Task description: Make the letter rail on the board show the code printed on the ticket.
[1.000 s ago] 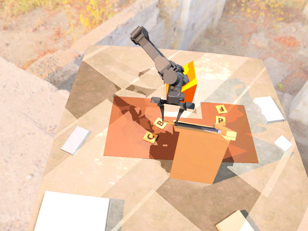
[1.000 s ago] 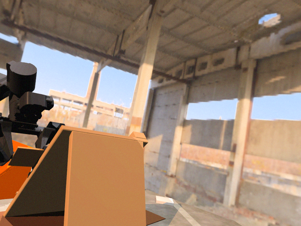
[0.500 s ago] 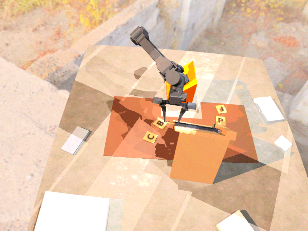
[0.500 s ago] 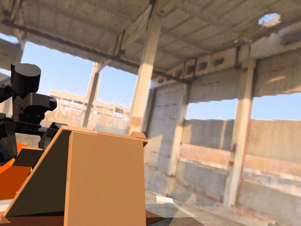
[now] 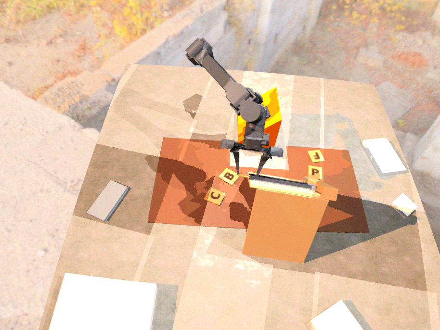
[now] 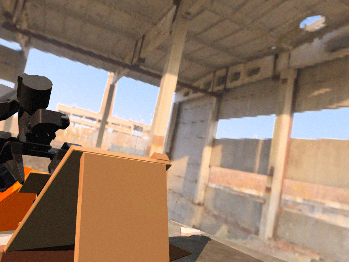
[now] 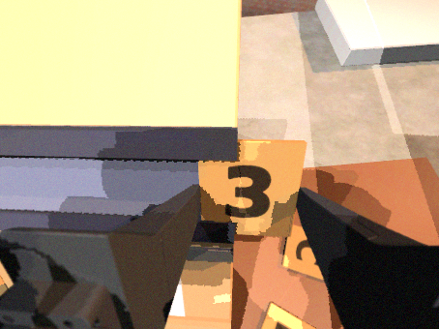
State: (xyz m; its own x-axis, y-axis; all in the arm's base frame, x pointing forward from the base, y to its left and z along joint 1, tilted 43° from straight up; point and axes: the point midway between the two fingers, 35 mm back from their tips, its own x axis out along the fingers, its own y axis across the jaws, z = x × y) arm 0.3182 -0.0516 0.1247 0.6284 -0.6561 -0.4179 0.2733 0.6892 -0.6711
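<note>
My gripper [image 5: 247, 173] [image 6: 36, 177] [image 7: 248, 193] is shut on the 3 tile [image 6: 35, 181] [image 7: 285, 167], its fingers at the tile's left and right edges. The 3 reads upright in the wrist view. The tile's left part lies inside the open end of the dark rail [image 5: 280, 180] [image 7: 169, 143], behind its upper lip; the right part sticks out. The rail runs along the tilted orange board [image 5: 288, 223] [image 6: 123, 206] [image 7: 121, 61]. No tile shows in the visible channel. Tiles B [image 5: 228, 176], C [image 5: 214, 196], P [image 5: 315, 172] and F [image 5: 316, 156] lie on the mat. No ticket code is readable.
The red-brown mat [image 5: 160, 198] lies under the board. A yellow-orange block [image 5: 273, 106] stands beside the arm. A grey slab [image 5: 108, 200] lies at the left, and white blocks [image 5: 385, 156] [image 5: 404, 205] at the right. A large white box [image 5: 106, 301] and another white block [image 5: 339, 317] are nearer the camera.
</note>
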